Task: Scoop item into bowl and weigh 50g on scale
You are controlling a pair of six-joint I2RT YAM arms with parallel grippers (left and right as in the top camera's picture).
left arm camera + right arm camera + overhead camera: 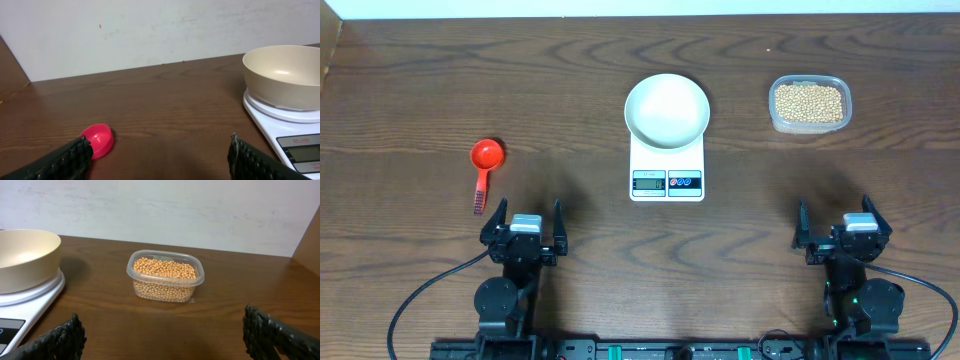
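1. The beans [809,102] fill a clear tub [844,90] at the far right of the desk [420,80], well apart from the empty bowl [666,108] on the scale [666,182].
2. The red scoop [485,160] lies far left, with its cup end away and its handle pointing back toward the robot.
3. The left claw [529,208], wide and empty, sits just in front and slightly right of the scoop, and I judge it the nearer arm.
4. The right claw [835,206] is also wide and empty, and faces the tub.

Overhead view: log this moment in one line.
left gripper open; right gripper open; bowl empty on scale; beans in container; scoop untouched
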